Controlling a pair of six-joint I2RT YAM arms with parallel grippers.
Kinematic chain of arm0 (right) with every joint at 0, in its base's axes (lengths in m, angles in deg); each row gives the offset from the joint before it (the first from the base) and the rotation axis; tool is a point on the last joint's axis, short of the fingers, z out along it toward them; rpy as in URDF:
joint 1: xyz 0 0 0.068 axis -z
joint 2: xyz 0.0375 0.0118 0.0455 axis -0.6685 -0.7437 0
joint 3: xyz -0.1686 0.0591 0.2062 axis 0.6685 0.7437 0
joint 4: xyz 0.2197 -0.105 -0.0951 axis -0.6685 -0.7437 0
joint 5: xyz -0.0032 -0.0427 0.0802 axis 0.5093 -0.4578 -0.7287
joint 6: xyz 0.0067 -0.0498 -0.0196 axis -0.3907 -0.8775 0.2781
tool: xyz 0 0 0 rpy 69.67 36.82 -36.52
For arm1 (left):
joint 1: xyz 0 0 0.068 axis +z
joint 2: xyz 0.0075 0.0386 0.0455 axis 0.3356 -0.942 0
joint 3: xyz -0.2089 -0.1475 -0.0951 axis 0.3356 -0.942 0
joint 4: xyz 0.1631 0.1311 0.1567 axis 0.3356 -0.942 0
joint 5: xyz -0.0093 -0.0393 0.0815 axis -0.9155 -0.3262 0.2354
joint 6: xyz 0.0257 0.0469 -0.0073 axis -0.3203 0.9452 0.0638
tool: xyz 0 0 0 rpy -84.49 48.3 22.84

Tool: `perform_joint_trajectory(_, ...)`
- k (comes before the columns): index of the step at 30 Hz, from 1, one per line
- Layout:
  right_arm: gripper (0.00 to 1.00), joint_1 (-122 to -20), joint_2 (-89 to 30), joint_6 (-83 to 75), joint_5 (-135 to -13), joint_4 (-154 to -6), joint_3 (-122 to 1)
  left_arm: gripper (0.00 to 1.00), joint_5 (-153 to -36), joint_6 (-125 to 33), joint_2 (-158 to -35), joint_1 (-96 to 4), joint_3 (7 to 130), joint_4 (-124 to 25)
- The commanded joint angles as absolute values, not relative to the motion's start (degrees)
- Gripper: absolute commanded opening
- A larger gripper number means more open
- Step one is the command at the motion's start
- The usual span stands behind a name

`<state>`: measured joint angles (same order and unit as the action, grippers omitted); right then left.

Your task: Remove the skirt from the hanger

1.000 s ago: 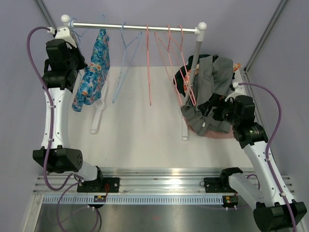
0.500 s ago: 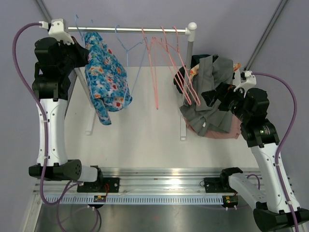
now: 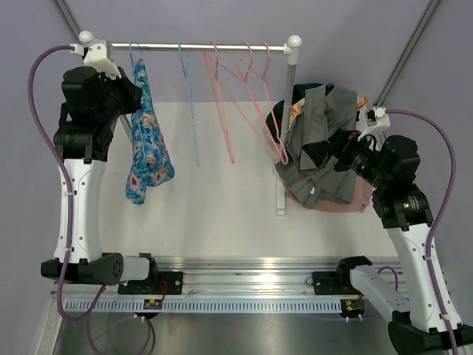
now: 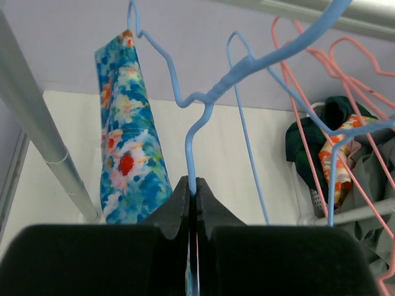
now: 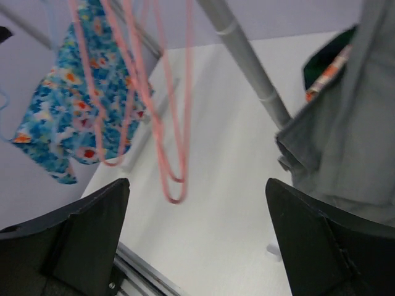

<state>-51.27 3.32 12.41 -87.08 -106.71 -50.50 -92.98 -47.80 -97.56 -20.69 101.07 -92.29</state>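
Observation:
The blue floral skirt (image 3: pixel 148 151) hangs on a light blue hanger (image 3: pixel 136 58) at the left end of the rail (image 3: pixel 222 47). My left gripper (image 3: pixel 130 90) is high beside it, shut on that hanger's wire. In the left wrist view the blue hanger wire (image 4: pixel 190 145) runs into the closed jaws of the left gripper (image 4: pixel 193 186), with the skirt (image 4: pixel 126 154) hanging just left. My right gripper (image 3: pixel 319 151) is open and empty over the clothes pile on the right. In the right wrist view the gripper (image 5: pixel 197 194) spreads wide, and the skirt (image 5: pixel 65 117) shows far left.
A second blue hanger (image 3: pixel 189 103) and several pink hangers (image 3: pixel 244 103) hang empty on the rail. The rack's right post (image 3: pixel 288 118) stands by a white basket (image 3: pixel 353 203) piled with grey clothes (image 3: pixel 332 111). The rack's left post (image 4: pixel 37 123) is close to my left gripper.
The rack and rail have shifted left and the hangers are swinging. The skirt swung out to the right, then back down beside my left gripper. My right gripper rose.

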Motion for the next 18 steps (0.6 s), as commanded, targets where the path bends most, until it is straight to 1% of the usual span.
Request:
perform_joint_trajectory(1, 0.99, -51.79, 1.35, 13.93, -103.89, -96.56, -56.98, 0.00, -86.44, -45.34, -92.06, -24.78, 107.56, -93.12)
perform_joint_trajectory(3, 0.99, -53.01, -1.11, 15.18, -109.52, -96.53, -61.97, 0.00, -84.67, -45.42, -90.73, -25.49, 107.92, -95.40)
perform_joint_trajectory(5, 0.99, -60.90, -3.75, 12.47, -107.10, -98.72, -64.89, 0.00, -83.95, -45.95, -88.20, -25.94, 106.70, -96.64)
perform_joint_trajectory(6, 0.99, -65.37, -4.54, 10.28, -100.82, -100.39, -68.12, 0.00, -84.12, -46.12, -86.96, -25.94, 105.99, -97.17)
perform_joint_trajectory(7, 0.99, -73.42, -7.16, 5.91, -97.01, -104.15, -69.98, 0.00, -85.00, -46.65, -85.99, -25.94, 105.11, -97.18)
perform_joint_trajectory(9, 0.99, -80.94, -11.04, 3.06, -88.41, -107.77, -76.20, 0.00, -87.53, -47.09, -83.62, -25.94, 103.71, -97.00)
perform_joint_trajectory(10, 0.99, -83.49, -14.62, 1.66, -86.71, -109.70, -77.89, 0.00, -88.08, -47.44, -83.44, -26.02, 103.78, -97.35)
perform_joint_trajectory(11, 0.99, -88.83, -16.23, 1.21, -84.69, -110.16, -79.30, 0.00, -88.43, -47.53, -83.35, -26.02, 104.22, -97.96)
perform_joint_trajectory(12, 0.99, -91.23, -17.46, 0.60, -80.23, -110.33, -80.80, 0.00, -88.69, -47.36, -83.52, -26.02, 105.44, -99.10)
perform_joint_trajectory(15, 0.99, -100.29, -22.03, -1.43, -73.27, -109.72, -82.91, 0.00, -88.69, -46.92, -83.61, -26.02, 106.68, -100.69)
perform_joint_trajectory(17, 1.00, -103.72, -26.07, -2.48, -70.80, -109.46, -84.23, 0.00, -90.01, -47.00, -83.26, -26.02, 107.12, -100.87)
perform_joint_trajectory(18, 1.00, -107.22, -27.56, -2.83, -68.78, -109.28, -85.72, 0.00, -91.15, -47.35, -83.17, -26.02, 107.21, -100.87)
